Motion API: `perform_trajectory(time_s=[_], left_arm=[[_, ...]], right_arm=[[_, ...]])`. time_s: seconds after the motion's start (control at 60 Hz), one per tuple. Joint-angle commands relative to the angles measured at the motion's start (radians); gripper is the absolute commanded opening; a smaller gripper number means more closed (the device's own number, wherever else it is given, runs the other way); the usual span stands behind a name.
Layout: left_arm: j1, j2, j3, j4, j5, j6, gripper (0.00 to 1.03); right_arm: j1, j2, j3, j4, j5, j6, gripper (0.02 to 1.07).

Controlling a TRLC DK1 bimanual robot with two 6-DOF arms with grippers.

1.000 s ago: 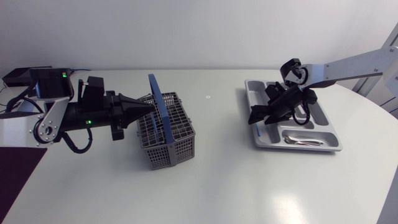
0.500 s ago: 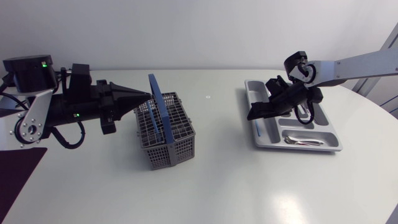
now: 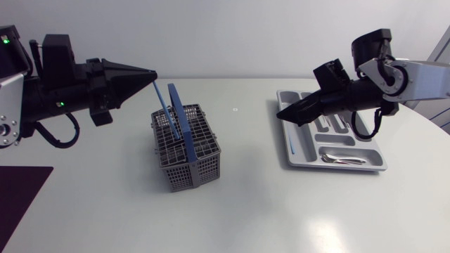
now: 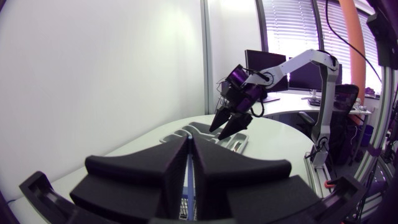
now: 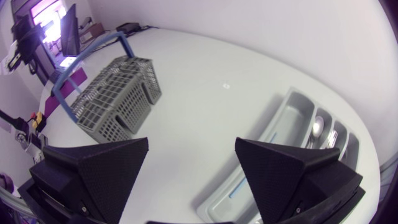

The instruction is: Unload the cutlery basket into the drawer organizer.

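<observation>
The grey cutlery basket point(image 3: 186, 151) with its blue handle point(image 3: 177, 112) stands left of the table's middle. My left gripper point(image 3: 153, 72) hangs above the basket's far left side, shut on a thin blue-handled utensil point(image 3: 162, 102) whose lower end reaches down into the basket. In the left wrist view the blue utensil point(image 4: 188, 183) shows between the closed fingers of the left gripper point(image 4: 189, 146). The grey drawer organizer point(image 3: 330, 167) lies at the right. My right gripper point(image 3: 290, 116) hovers over the organizer's left edge, open and holding nothing; the right gripper point(image 5: 191, 142) looks down on the basket point(image 5: 115, 93) and organizer point(image 5: 292, 118).
Silver cutlery point(image 3: 341, 159) lies in the organizer's front compartment, and a blue piece point(image 3: 290, 146) lies in its left slot. A dark mat point(image 3: 21, 190) covers the table's left front corner.
My left arm has risen, drawing the blue utensil partly out of the basket. My right gripper has lifted off the organizer and swung left.
</observation>
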State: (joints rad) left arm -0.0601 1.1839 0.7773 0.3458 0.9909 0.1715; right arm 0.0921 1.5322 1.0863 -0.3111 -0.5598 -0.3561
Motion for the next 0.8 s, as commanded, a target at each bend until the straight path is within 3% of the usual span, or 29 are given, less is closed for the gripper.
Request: perform_trajectory(time_s=[0.0, 0.217, 0.567, 0.783], left_arm=[[0.009, -0.029, 0.057, -0.016, 0.018, -0.036, 0.15], [0.011, -0.046, 0.149, -0.119, 0.017, -0.035, 0.15], [-0.012, -0.003, 0.252, -0.303, 0.022, -0.03, 0.15], [-0.041, 0.017, 0.269, -0.361, 0.02, -0.029, 0.15]], right_arm=[[0.04, -0.08, -0.057, 0.014, -0.031, -0.061, 1.02], [0.112, -0.191, -0.092, 0.032, -0.158, -0.083, 1.02], [0.36, -0.153, -0.04, 0.122, -0.158, -0.043, 1.02], [0.475, -0.052, 0.044, 0.155, -0.144, -0.035, 1.02]])
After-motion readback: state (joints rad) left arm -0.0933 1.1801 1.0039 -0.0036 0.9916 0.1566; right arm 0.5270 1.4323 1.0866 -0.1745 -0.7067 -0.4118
